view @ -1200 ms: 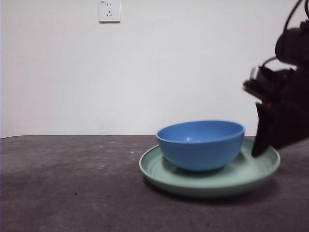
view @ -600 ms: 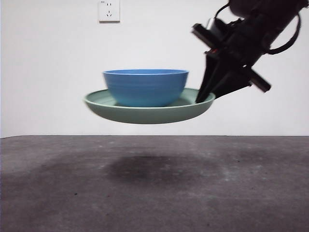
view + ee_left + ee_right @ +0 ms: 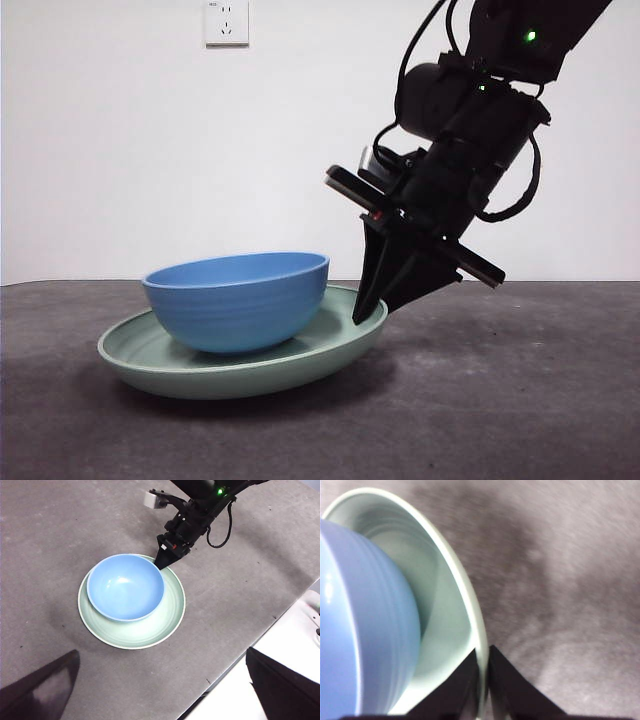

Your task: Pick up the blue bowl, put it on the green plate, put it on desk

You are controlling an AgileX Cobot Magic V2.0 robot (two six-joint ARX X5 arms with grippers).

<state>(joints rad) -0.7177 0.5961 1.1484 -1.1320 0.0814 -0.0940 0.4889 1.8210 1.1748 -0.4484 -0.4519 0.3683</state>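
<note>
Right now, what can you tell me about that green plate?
The green plate is wide, shallow, pale mint and glossy, with a raised rim. It sits slightly tilted on the desk, its gripped side raised. The blue bowl rests inside it, off-centre. The right gripper pinches its rim, one jaw inside, one outside.

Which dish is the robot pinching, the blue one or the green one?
The green plate: the right end effector clamps its rim. The blue bowl just sits inside it.

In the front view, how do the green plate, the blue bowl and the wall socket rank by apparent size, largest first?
1. green plate, widest.
2. blue bowl, narrower, sitting on the plate.
3. wall socket, smallest, though it is farther away, so true size is unsure.
</note>
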